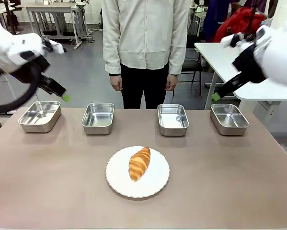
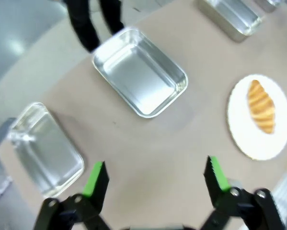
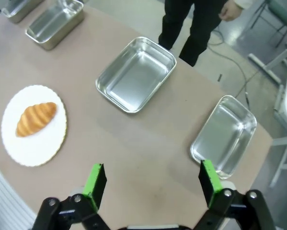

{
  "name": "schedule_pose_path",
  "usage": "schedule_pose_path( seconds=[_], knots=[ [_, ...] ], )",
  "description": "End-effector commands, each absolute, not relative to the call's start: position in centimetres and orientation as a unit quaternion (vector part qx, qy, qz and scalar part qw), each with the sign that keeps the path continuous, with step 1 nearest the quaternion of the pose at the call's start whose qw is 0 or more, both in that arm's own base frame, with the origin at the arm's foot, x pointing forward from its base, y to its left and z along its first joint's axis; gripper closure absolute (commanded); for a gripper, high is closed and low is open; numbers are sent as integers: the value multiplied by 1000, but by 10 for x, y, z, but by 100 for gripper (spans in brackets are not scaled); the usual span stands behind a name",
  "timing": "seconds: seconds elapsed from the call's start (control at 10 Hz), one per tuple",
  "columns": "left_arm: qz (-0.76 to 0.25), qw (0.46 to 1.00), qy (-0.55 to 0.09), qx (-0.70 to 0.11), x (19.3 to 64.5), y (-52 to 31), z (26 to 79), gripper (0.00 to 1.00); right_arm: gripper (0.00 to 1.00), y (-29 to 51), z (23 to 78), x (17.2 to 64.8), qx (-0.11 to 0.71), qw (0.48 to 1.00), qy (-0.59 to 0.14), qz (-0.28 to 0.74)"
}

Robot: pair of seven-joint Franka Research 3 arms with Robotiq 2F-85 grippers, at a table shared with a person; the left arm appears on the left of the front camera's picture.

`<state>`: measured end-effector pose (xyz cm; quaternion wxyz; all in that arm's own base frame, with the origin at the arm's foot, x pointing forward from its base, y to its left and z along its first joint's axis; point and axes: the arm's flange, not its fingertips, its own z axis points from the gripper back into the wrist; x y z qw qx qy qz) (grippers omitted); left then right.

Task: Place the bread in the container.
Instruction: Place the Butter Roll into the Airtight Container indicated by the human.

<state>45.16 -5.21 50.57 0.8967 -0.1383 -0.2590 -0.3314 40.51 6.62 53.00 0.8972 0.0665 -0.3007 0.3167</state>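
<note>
The bread (image 1: 139, 164) lies lengthwise at the middle of a round white plate (image 1: 118, 184) on the near half of the brown surface (image 1: 229, 187), untouched, with the task not yet begun. Beyond it four steel pans (image 1: 97, 118) stand in a row toward the far edge, all empty and alike. Nothing shown tells which one is the container meant, though the two middle ones sit closest to the plate. Above the outer ends of that row both arms hang clear of everything. The left arm's fingers (image 2: 96, 178) are spread wide and hold nothing, aimed at bare surface with the two left-hand pans beyond and the plate off to one side. The right arm's fingers (image 3: 96, 179) are likewise wide and empty, looking down toward the right-hand pair. At the far side a person (image 1: 145, 43) stands with both hands down, apart from the pans. Several slips look possible from here. Fingers closing across the glossy, curved crust could squeeze the bread out sideways or crush it. A descent too low could catch the plate's edge and shove it. The bread could end up in the wrong pan, since all four look the same, or be let go on a rim and tip out. If both arms reach for the middle together, they could meet
</note>
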Motion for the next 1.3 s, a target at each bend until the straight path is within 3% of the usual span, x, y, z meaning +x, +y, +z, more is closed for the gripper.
schedule_pose_path(
  seconds=[0.0, 0.3, 0.5, 0.6, 1.0, 1.2],
  knots=[
    [-376, 873, -231, -206, 479, 12, 498, 0, 0, 14, 533, 411, 116, 882, -290, 353],
    [-371, 846, -265, -275, 473, 92, 504, 0, 0, -51, 529, 411, 159, 857, -307, 381],
    [-394, 854, -271, -205, 457, 90, 503, 0, 0, -55, 520, 412, 171, 859, -318, 362],
    [-369, 850, -271, -261, 459, 103, 503, 0, 0, -56, 525, 403, 142, 863, -310, 373],
    [-373, 854, -264, -249, 458, 103, 502, 0, 0, -55, 523, 403, 140, 867, -307, 367],
    [-367, 829, -313, -283, 448, 137, 538, 0, 0, -91, 553, 403, 170, 845, -348, 369]
  ],
)
